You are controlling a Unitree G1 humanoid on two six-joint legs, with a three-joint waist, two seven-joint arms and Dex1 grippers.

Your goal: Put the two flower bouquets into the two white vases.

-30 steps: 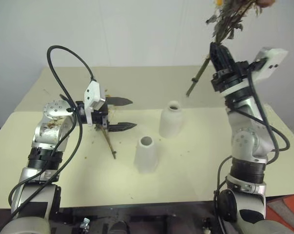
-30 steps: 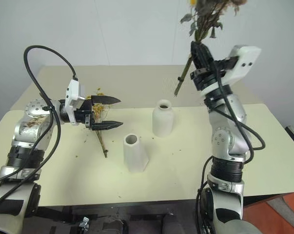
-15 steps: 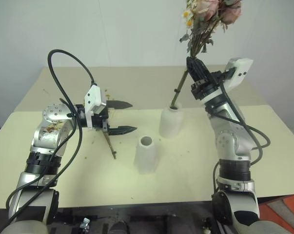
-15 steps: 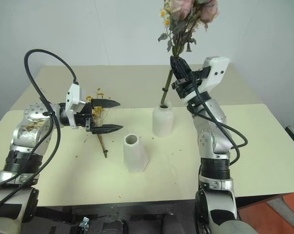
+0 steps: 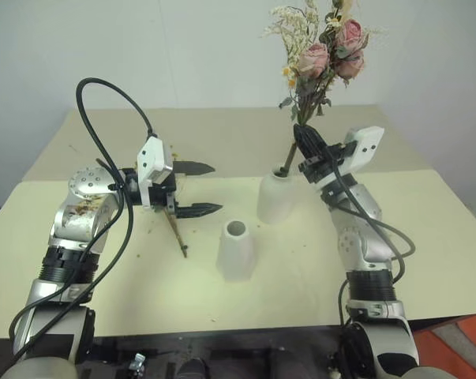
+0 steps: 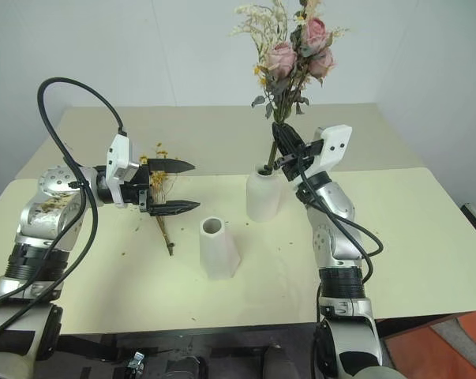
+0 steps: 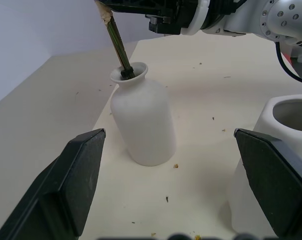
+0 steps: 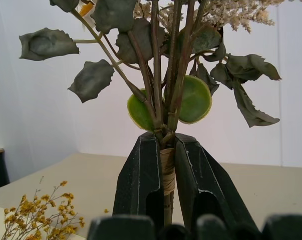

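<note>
pink-rose dried bouquet [image 5: 320, 55] stem tip sits in rounder white ceramic vase [image 5: 275, 197] mouth, right gripper [image 5: 305, 140] jaws clamped on stem; left gripper [image 5: 196, 188] jaws wide, empty, at vase's 9 o'clock.

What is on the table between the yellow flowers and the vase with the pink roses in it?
The cone-shaped vase stands a little nearer than the line from the yellow flowers to the bottle-shaped vase. Otherwise only crumbs, seen from the head views.

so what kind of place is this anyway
Probably an indoor test room or lab: a plain cream table against bare white walls, set with just two white vases and dried flowers.
</note>
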